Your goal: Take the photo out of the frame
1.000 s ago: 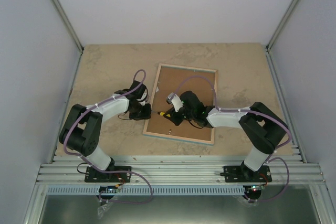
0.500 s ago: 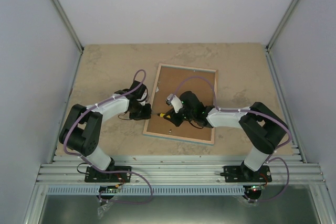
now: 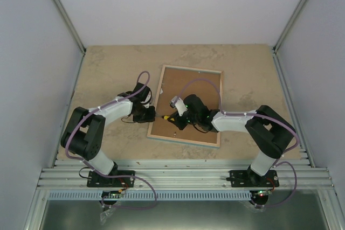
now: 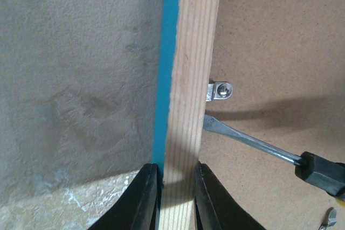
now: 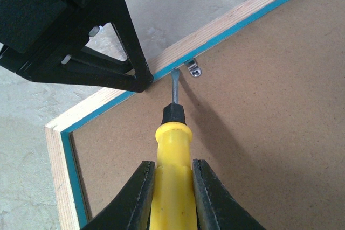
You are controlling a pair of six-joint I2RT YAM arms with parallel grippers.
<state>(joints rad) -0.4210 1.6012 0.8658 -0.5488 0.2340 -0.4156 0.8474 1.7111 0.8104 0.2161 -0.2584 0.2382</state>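
The photo is hidden: the frame [image 3: 186, 106] lies face down mid-table [image 3: 108, 68], showing only matt brown board, a pale grained wood rail and a thin turquoise lip. The left gripper [image 4: 176, 189] pinches that rail at the frame's 9 o'clock edge. The right gripper [image 5: 171, 187] clamps a glossy yellow screwdriver [image 5: 171, 149]; its flat steel tip meets the rail, with a small metal clip [image 5: 193, 69] at 1 o'clock of it.
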